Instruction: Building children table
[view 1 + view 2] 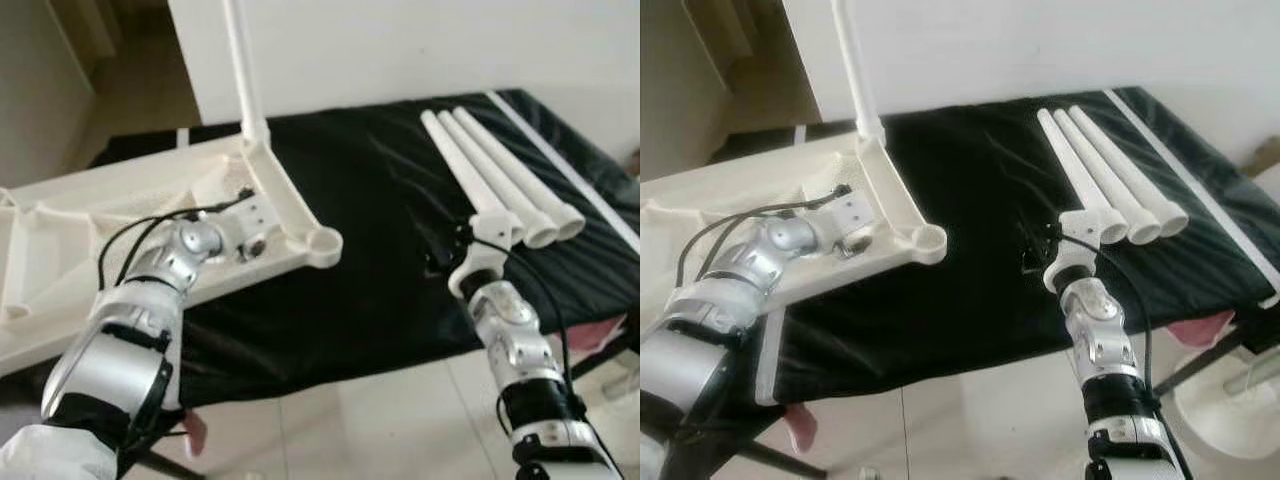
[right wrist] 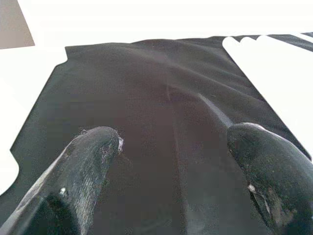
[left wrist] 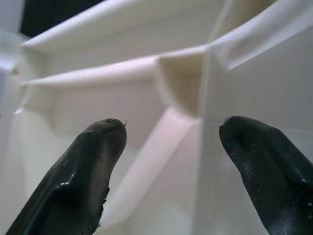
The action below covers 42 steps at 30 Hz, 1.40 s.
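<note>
White plastic makes up every part of the children's table, and all of it is plain, with no readable writing or labels. The tabletop [image 1: 120, 220] lies upside down on the left, its ribbed underside facing up. Raised ribs split that underside into shallow open compartments, and a round socket [image 1: 324, 243] sits at its near right corner, overhanging a black cloth [image 1: 380, 200]. One leg [image 1: 243, 70] already stands upright in the far corner of the tabletop, rising toward a white wall [image 1: 400, 50].

Black cloth covers the low surface in the middle and right of the scene. Three loose legs [image 1: 490, 170] lie side by side on its right half, touching one another, their wider open ends pointing toward the near right. A thin white strip [image 1: 560, 170] runs along the cloth just right of them.

On the left, the left gripper [image 3: 171, 161] reaches into the underside of the tabletop, near the socket corner. From its wrist camera the two black fingers [image 3: 93, 171] are spread apart with nothing between them, pointed at a curved pocket where ribs meet.

On the right, the right gripper [image 2: 176, 171] hovers over bare cloth, just near and left of the loose legs' open ends. Its fingers [image 2: 83, 171] are also spread apart and empty.

Pale floor tiles [image 1: 380, 420] show in the near foreground, and something pink [image 1: 600, 335] peeks out under the cloth's right edge.
</note>
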Tool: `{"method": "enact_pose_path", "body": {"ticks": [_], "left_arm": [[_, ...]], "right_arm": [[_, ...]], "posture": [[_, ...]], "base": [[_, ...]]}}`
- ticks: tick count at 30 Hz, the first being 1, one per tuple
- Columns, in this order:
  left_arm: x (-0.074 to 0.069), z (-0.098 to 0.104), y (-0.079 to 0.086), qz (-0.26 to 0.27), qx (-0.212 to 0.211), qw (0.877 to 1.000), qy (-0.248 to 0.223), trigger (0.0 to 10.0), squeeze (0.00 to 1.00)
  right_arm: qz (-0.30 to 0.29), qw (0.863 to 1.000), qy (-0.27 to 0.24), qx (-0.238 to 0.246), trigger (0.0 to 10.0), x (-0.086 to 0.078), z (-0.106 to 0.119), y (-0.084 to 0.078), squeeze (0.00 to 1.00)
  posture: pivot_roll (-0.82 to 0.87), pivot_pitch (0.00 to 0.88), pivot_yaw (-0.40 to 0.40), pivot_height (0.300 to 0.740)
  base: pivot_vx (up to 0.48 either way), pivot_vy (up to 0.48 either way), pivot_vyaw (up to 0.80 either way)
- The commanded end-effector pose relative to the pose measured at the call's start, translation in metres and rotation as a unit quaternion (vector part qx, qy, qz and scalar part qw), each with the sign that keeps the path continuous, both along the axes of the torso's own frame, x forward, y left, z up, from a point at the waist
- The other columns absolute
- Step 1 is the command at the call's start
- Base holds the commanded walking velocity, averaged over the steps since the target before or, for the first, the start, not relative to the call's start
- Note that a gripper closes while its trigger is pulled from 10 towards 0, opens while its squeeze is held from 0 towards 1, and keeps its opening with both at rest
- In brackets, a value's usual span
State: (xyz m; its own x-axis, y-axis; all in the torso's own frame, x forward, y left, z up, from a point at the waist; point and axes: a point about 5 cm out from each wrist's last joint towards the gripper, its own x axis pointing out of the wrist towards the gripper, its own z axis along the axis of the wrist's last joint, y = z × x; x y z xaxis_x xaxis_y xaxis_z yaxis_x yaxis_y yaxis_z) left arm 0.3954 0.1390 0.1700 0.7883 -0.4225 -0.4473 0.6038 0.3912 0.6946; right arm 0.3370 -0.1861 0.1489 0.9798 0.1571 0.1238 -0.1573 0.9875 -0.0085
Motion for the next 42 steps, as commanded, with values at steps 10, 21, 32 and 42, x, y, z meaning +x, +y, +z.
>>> {"method": "enact_pose_path", "body": {"ticks": [10,21,32,42], "left_arm": [[-0.032,-0.028,-0.029,-0.19,-0.037,0.971,0.141,10.0,0.0],[-0.052,-0.046,-0.039,-0.251,-0.054,0.944,0.206,10.0,0.0],[-0.079,-0.049,-0.07,-0.298,-0.155,0.906,0.256,10.0,0.0],[-0.052,-0.024,-0.052,-0.196,-0.202,0.929,0.239,10.0,0.0]], "right_arm": [[-0.009,1.0,-0.001,0.002,10.0,-0.003,-0.001,-0.005,0.0],[-0.011,1.0,-0.004,0.004,10.0,-0.002,0.0,-0.005,0.0],[-0.032,0.999,-0.009,0.009,10.0,0.003,0.003,-0.007,0.0],[-0.186,0.982,0.008,0.026,10.0,0.016,0.007,-0.041,0.0]], "posture": [[0.0,0.086,0.036,0.74],[0.01,0.085,0.044,0.74],[0.02,0.077,0.047,0.74],[0.02,0.06,0.053,0.74]], "base": [[0.0,0.0,0.0],[0.0,0.0,0.0],[0.0,0.0,0.0],[0.0,0.0,0.0]]}}
